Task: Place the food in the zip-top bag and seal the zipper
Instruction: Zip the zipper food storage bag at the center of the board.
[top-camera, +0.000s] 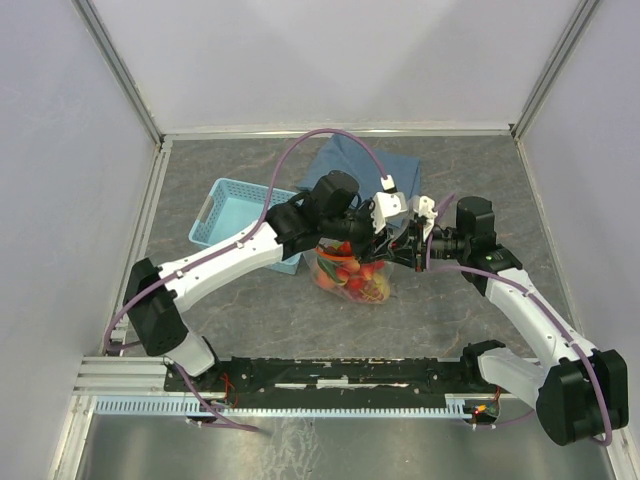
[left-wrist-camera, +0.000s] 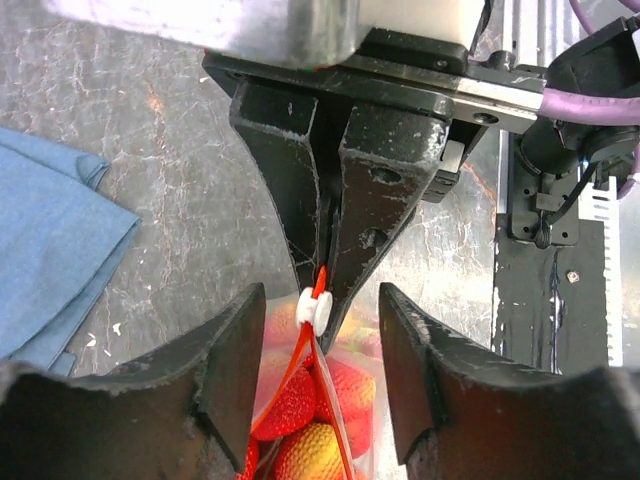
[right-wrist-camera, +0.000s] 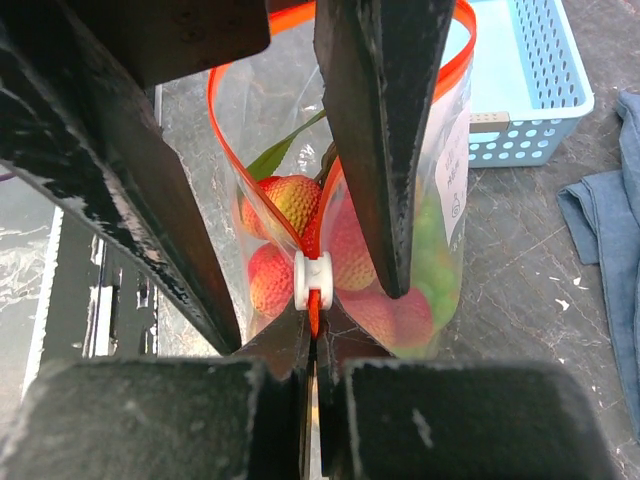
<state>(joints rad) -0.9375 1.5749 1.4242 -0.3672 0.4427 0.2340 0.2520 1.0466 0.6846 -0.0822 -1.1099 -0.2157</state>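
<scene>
Clear zip-top bag (top-camera: 352, 270) with food (right-wrist-camera: 290, 200) inside stood upright mid-table between both grippers. Right gripper (right-wrist-camera: 312, 350) was pressed together on the zipper (right-wrist-camera: 222, 130) end beside the white slider (right-wrist-camera: 312, 280); left gripper (left-wrist-camera: 320, 330) was spread, fingers either side of the slider. Basket (top-camera: 232, 210) sat just beside the bag, blue cloth (top-camera: 365, 165) behind, grey table (top-camera: 460, 310) open nearside.

Soft, even overhead light gives you a sharp top view with faint shadows; in both wrist views the nearest fingers (left-wrist-camera: 225, 400) blur.
</scene>
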